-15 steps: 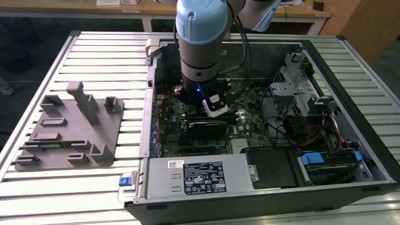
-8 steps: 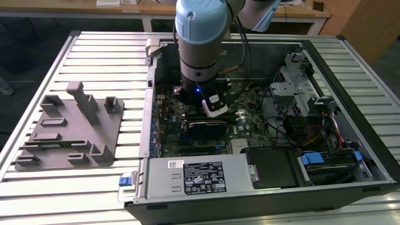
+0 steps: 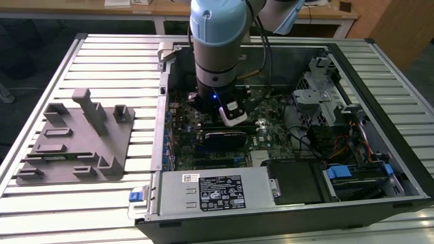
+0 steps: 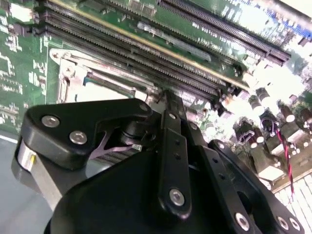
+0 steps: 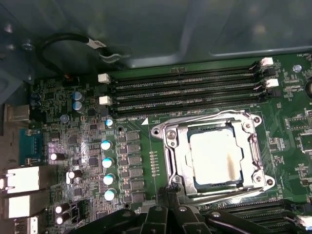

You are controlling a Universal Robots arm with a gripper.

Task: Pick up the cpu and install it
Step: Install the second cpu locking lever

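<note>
Black linkage of the tool (image 4: pixel 161 195) crowds the second wrist view, hanging low over the motherboard (image 5: pixel 87 126); its fingers are shut and holding nothing.

Cpu (image 5: pixel 216 158): seated in the socket frame (image 5: pixel 173 146), silver top up, lying flat inside the metal bracket, beside the memory slots (image 5: pixel 185 90). Its edges look parallel to the frame in the first wrist view. Judged from that, the placing appears done or nearly so.

Exterior view: arm (image 3: pixel 215 46) reaches down into the open computer case (image 3: pixel 379 86) on the slatted desk (image 3: pixel 109 56). Grey fixture plate (image 3: pixel 74 142) sits on the desk to the exterior view's left, well apart from the case.

Doing this step well, as a judgement:
- keep the chip level; any tilt risks the socket contacts
- straight vertical motion, no sideways drag
- check all four edges sit inside the frame
- mind the capacitors (image 5: pixel 106 163) near the tool.
</note>
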